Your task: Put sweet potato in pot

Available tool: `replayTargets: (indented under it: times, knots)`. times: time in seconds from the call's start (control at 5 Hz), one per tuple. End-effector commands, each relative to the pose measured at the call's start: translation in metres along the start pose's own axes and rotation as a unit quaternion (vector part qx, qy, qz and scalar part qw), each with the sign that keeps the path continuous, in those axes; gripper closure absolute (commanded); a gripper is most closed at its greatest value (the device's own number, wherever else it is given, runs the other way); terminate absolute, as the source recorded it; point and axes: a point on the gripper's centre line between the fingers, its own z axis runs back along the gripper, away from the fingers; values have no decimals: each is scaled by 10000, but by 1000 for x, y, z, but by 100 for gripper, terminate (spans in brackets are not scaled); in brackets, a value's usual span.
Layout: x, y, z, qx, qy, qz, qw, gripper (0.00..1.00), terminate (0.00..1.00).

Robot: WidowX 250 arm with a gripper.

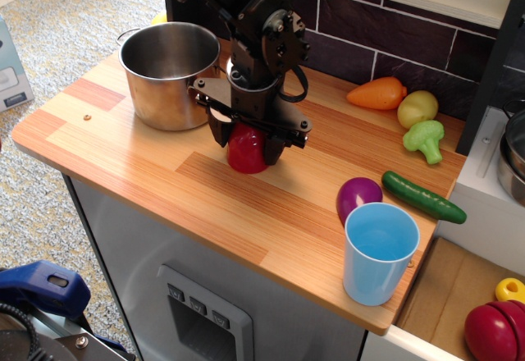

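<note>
The sweet potato (246,151), a glossy red dome, stands flat on the wooden counter (164,189) just right of the pot. The black gripper (248,146) is lowered over it. One finger stands on each side of the sweet potato, close against it, and the jaws are still spread. The sweet potato's top is hidden under the gripper. The steel pot (168,74) stands at the counter's back left, upright and empty, a short way left of the gripper.
A purple toy (358,196) and a light-blue cup (380,252) stand at the front right. A green cucumber (423,197), broccoli (424,139), a yellow toy (418,107) and an orange vegetable (378,93) lie at the right rear. A dark tiled wall (394,37) runs behind.
</note>
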Motion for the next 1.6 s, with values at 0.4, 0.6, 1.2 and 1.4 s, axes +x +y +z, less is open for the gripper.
replayTargets:
  times: [0.4, 0.6, 1.2, 1.4]
  knots:
    - [15, 33, 98, 942, 222, -149, 9952, 100, 0]
    - [27, 67, 102, 980, -102, -682, 9928, 100, 0]
    - [68, 127, 88, 220, -1151, -1530, 9813, 0, 0]
    - [68, 127, 88, 220, -1151, -1530, 9813, 0, 100]
